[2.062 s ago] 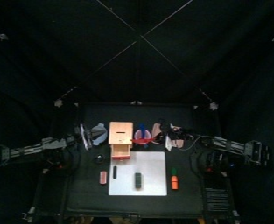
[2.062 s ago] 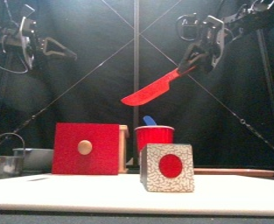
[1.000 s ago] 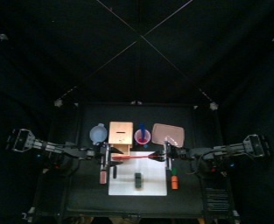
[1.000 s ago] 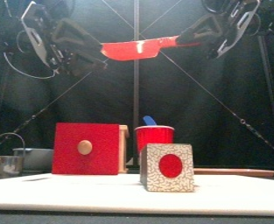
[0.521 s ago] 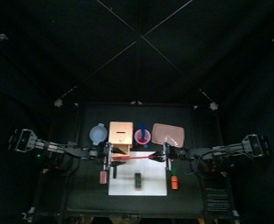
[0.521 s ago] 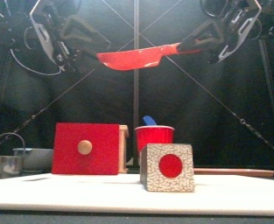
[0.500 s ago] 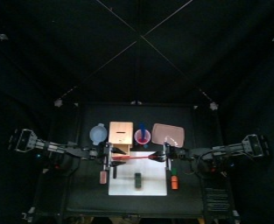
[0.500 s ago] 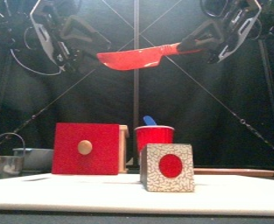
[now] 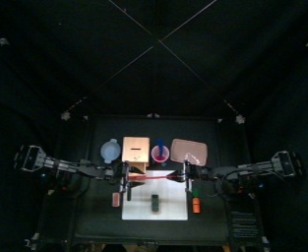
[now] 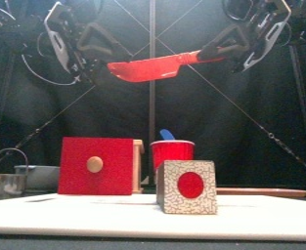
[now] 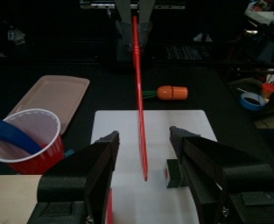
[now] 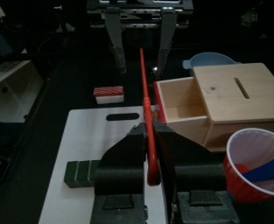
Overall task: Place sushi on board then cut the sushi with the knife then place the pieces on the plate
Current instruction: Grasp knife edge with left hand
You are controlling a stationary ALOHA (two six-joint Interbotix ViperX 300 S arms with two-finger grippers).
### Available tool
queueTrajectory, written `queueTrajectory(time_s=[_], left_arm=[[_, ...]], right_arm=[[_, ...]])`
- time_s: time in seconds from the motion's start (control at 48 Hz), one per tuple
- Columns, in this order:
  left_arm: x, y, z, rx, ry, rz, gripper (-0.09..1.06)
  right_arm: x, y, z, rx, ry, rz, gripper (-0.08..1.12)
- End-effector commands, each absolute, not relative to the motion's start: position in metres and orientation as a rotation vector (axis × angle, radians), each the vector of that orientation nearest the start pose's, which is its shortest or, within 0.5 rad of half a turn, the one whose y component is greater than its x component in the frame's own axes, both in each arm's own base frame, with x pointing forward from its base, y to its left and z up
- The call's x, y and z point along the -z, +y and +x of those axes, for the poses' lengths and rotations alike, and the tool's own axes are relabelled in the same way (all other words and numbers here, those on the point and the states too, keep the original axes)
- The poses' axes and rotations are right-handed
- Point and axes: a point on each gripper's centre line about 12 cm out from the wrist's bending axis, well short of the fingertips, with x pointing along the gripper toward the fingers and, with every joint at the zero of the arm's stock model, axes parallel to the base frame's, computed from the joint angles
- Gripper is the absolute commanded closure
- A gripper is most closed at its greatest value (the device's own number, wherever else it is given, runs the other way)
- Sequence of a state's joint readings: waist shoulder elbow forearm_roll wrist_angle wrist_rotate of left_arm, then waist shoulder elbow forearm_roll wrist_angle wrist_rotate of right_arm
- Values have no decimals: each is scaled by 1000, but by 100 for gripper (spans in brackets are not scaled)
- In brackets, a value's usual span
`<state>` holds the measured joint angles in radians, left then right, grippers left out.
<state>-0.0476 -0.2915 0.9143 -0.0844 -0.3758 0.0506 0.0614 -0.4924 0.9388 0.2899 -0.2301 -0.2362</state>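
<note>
My right gripper is shut on the handle of a red toy knife, held level high above the white board. My left gripper is open, its jaws wide on either side of the blade's tip, which runs between them. The two grippers face each other over the board's back edge. The dark green sushi roll lies on the board; its speckled end with a red centre stands nearest the front. The pink tray lies at the back right.
The wooden box with its red drawer front stands at the back, the red cup with a blue knife beside it. A blue-grey bowl sits at the back left. An orange toy lies at the board's right edge, a red toy left of it.
The right gripper brought the knife forward and levelled it over the board. The left gripper has moved in from the left until its jaws stand around the blade's tip, narrowing slightly.
</note>
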Motion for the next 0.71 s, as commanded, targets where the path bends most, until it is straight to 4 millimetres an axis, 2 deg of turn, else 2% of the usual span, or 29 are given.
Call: queueTrajectory(time_s=[0.021,0.208,0.5,0.708], left_arm=[[-235,-12,333,14,239,-15,21],[-237,-12,335,18,237,-5,35],[-237,-12,333,22,246,-1,40],[-232,-16,333,38,295,9,50]], right_arm=[[-274,11,299,11,189,38,73],[-275,11,299,11,187,38,73],[-268,10,301,16,211,47,73],[-270,10,302,16,205,45,73]])
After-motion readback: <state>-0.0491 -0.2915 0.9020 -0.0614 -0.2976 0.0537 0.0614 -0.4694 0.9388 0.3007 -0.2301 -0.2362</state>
